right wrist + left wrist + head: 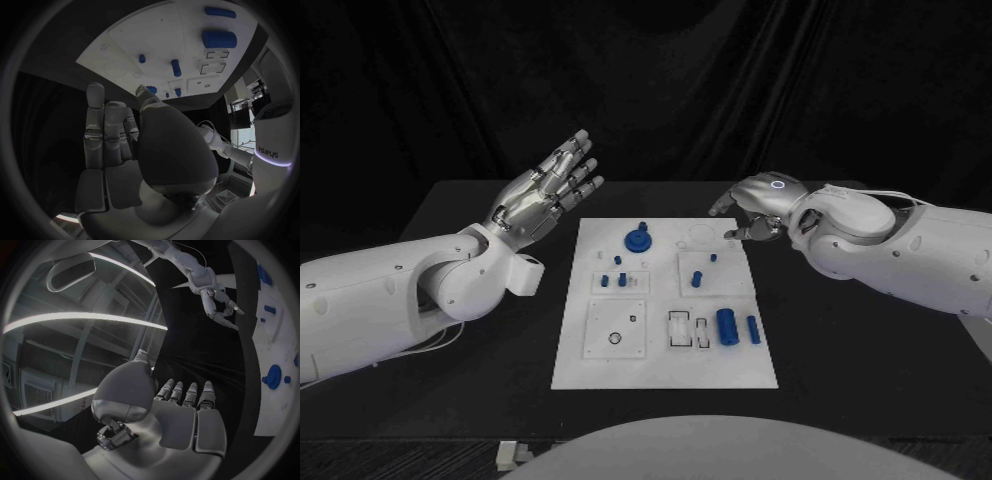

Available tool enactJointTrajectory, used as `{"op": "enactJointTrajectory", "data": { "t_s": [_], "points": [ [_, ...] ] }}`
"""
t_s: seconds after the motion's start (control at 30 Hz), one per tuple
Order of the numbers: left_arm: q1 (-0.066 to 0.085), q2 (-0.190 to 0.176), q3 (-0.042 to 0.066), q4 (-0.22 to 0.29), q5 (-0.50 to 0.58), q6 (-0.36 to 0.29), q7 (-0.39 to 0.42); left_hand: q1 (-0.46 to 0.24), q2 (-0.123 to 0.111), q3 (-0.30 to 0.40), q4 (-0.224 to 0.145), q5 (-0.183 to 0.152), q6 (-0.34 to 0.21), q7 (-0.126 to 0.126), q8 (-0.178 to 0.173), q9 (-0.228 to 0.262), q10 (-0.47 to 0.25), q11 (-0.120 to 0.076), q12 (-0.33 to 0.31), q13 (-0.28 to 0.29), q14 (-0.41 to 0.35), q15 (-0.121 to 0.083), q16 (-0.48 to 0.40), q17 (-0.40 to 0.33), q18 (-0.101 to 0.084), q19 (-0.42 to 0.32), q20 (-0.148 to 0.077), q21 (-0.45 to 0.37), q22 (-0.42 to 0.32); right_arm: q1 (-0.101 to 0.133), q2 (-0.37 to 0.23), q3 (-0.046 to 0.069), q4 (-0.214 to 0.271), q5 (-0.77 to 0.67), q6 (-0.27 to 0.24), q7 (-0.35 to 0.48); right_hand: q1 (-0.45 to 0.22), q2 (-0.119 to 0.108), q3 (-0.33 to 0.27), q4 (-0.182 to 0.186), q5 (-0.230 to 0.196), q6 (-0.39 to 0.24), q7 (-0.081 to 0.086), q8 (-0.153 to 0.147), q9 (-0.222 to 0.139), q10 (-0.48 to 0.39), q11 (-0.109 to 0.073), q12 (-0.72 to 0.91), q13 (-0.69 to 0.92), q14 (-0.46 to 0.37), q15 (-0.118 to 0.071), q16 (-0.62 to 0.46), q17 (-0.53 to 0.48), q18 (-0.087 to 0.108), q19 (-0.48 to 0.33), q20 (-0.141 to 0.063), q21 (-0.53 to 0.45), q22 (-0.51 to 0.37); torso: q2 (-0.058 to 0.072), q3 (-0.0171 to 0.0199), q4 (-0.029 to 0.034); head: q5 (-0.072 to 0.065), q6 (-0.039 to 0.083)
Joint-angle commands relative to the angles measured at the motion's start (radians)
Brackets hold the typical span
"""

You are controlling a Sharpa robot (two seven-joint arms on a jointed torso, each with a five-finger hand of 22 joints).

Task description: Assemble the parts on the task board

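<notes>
Lying flat in the middle of the black bench (473, 205), the white task board (664, 330) carries the blue parts: we see a round disc (639, 240) near its far edge, small pegs (619, 279) in the middle, and a thick cylinder (727, 325) beside a thinner pin (753, 329) toward the near right. Our left robot hand (548, 188) is raised left of the board, fingers spread, holding nothing. Our right robot hand (750, 213) hangs at the board's far right corner, fingers loosely apart and empty.
</notes>
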Motion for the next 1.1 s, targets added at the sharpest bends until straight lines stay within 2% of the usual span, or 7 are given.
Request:
{"op": "enactJointTrajectory", "data": {
  "t_s": [0.03, 0.07, 0.2, 0.33, 0.47, 0.57, 1.1],
  "points": [
    [-0.002, 0.000, 0.001, 0.013, 0.045, 0.046, 0.223, 0.001, 0.020, -0.011, -0.002, 0.020, 0.000, 0.010, -0.004, 0.001, 0.000, 0.001, -0.003, -0.001, 0.000, -0.003, -0.004, -0.001, 0.011, -0.001, -0.002, -0.007, 0.000, -0.017, 0.018, 0.001, -0.022, 0.011, 0.022, 0.051, -0.002, 0.016, 0.003, -0.009, 0.010, 0.024, 0.012, 0.008, 0.003, 0.030, -0.002, 0.003, -0.010, -0.001, 0.011, 0.008, 0.003, 0.009, 0.005, 0.006, 0.003, 0.004, 0.003, -0.0035, 0.0121, -0.005, 0.000],
    [-0.002, 0.000, 0.001, 0.014, 0.045, 0.048, 0.220, 0.014, 0.036, -0.018, -0.001, 0.056, 0.009, 0.027, -0.003, 0.003, 0.000, 0.009, -0.003, -0.001, 0.000, 0.005, -0.004, -0.001, 0.012, -0.001, 0.005, -0.006, 0.002, -0.019, 0.023, 0.001, -0.027, 0.014, 0.022, 0.054, -0.004, 0.018, 0.003, -0.011, 0.012, 0.029, 0.015, 0.009, 0.003, 0.040, -0.004, 0.005, -0.012, -0.001, 0.014, 0.010, 0.004, 0.008, 0.006, 0.007, 0.004, 0.005, 0.003, -0.0036, 0.0122, -0.003, 0.000],
    [-0.004, 0.000, 0.001, 0.008, 0.045, 0.062, 0.207, 0.044, 0.058, -0.027, -0.005, 0.110, 0.030, 0.050, 0.000, 0.005, 0.000, 0.027, -0.003, -0.001, 0.000, 0.030, -0.004, -0.001, 0.011, -0.001, 0.029, -0.005, 0.013, -0.034, 0.045, 0.001, -0.052, 0.025, 0.024, 0.067, -0.006, 0.024, 0.005, -0.020, 0.018, 0.038, 0.017, 0.009, 0.003, 0.065, -0.007, 0.006, -0.019, -0.003, 0.018, 0.013, 0.005, 0.008, 0.005, 0.011, 0.004, 0.009, 0.004, -0.0041, 0.0137, 0.000, 0.000],
    [-0.005, 0.002, 0.001, 0.002, 0.046, 0.073, 0.198, 0.059, 0.065, -0.030, -0.006, 0.127, 0.040, 0.063, 0.002, 0.007, 0.000, 0.038, -0.003, -0.001, 0.000, 0.039, -0.004, -0.001, 0.012, -0.001, 0.042, -0.004, 0.018, -0.045, 0.061, 0.001, -0.073, 0.030, 0.030, 0.074, -0.001, 0.028, 0.011, -0.033, 0.034, 0.050, 0.017, 0.011, 0.004, 0.075, -0.006, -0.001, -0.028, -0.005, 0.018, 0.014, 0.004, 0.009, 0.004, 0.012, -0.001, 0.011, 0.004, -0.0029, 0.0166, -0.001, 0.000],
    [-0.005, 0.004, 0.001, -0.003, 0.046, 0.084, 0.191, 0.081, 0.073, -0.032, -0.010, 0.161, 0.048, 0.078, 0.003, 0.008, 0.000, 0.061, -0.003, -0.001, 0.000, 0.052, -0.004, -0.001, 0.014, 0.000, 0.061, -0.003, 0.025, -0.055, 0.074, 0.001, -0.093, 0.033, 0.046, 0.078, 0.004, 0.032, 0.018, -0.046, 0.050, 0.057, 0.022, 0.010, 0.004, 0.083, -0.006, -0.008, -0.037, -0.008, 0.018, 0.014, 0.003, 0.010, 0.003, 0.012, -0.005, 0.015, 0.002, -0.0012, 0.0102, 0.006, 0.000],
    [-0.006, 0.005, 0.001, -0.005, 0.046, 0.089, 0.188, 0.086, 0.074, -0.032, -0.011, 0.168, 0.051, 0.082, 0.004, 0.008, 0.000, 0.065, -0.003, -0.001, 0.000, 0.057, -0.004, -0.001, 0.014, 0.000, 0.067, -0.003, 0.026, -0.060, 0.079, 0.001, -0.101, 0.033, 0.055, 0.079, 0.006, 0.034, 0.024, -0.054, 0.062, 0.062, 0.025, 0.010, 0.004, 0.089, -0.006, -0.012, -0.042, -0.011, 0.018, 0.012, 0.000, 0.010, 0.001, 0.012, -0.008, 0.017, 0.001, -0.0010, 0.0075, 0.011, 0.000],
    [-0.008, 0.013, 0.001, -0.014, 0.046, 0.109, 0.182, 0.118, 0.087, -0.031, -0.026, 0.209, 0.061, 0.092, 0.005, 0.010, 0.000, 0.087, 0.000, 0.000, 0.000, 0.094, -0.004, -0.001, 0.015, 0.002, 0.102, 0.000, 0.039, -0.075, 0.093, 0.001, -0.130, 0.034, 0.098, 0.068, -0.008, 0.037, 0.037, -0.063, 0.065, 0.105, 0.054, 0.019, 0.008, 0.119, -0.006, -0.023, -0.059, -0.014, 0.026, 0.014, -0.003, 0.009, -0.001, 0.017, -0.014, 0.026, -0.001, -0.0040, 0.0100, 0.006, 0.000]
  ]
}}
